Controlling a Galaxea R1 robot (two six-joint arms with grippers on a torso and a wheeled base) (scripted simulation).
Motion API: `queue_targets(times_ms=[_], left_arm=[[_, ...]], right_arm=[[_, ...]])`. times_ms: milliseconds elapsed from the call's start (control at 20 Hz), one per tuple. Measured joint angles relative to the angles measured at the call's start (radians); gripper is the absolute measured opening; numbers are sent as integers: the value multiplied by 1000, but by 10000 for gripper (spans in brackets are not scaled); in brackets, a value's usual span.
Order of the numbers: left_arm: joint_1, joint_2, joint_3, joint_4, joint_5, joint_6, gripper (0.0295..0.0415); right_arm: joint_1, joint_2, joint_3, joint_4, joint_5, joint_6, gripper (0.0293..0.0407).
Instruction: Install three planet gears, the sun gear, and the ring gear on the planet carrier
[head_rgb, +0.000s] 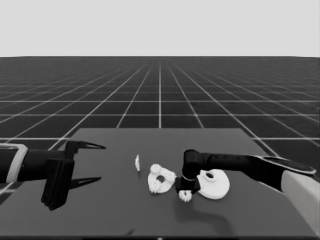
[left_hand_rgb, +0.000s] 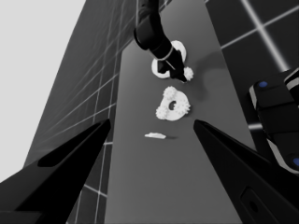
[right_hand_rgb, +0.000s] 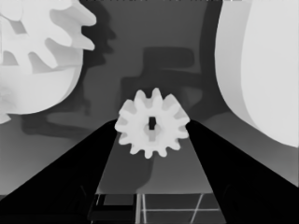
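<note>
- Head view, from the left: the left gripper (head_rgb: 92, 162) waits over the table's left end, fingers spread and holding nothing.
- Next come a thin white piece (head_rgb: 137, 162) and the smaller round part (head_rgb: 161, 180), with gears on it.
- The right gripper (right_hand_rgb: 152, 126) pinches the sun gear (right_hand_rgb: 152, 128) between its fingertips; the larger round part (head_rgb: 214, 184) sits just beside it.
- To do well, I think: lift the gear straight, then lower it slowly onto a free spot.

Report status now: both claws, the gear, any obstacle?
Right claw shut on loose gear, between smaller round part and larger round part. Left claw open, parked at table's left end. Nothing blocking.
</note>
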Motion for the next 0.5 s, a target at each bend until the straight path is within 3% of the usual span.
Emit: queue_targets(times_ms=[250,300,350,400,500], left_arm=[[0,0,0,0,0,0,385],[0,0,0,0,0,0,385],[0,0,0,0,0,0,385],[0,0,0,0,0,0,385],[0,0,0,0,0,0,385]], right_arm=[[0,0,0,0,0,0,310],[121,-37,142,165,-65,91,310],[271,-44,189,290,-73,129,310],[363,-42,189,370,-66,132,310],[445,-36,169,443,-59,118,310]])
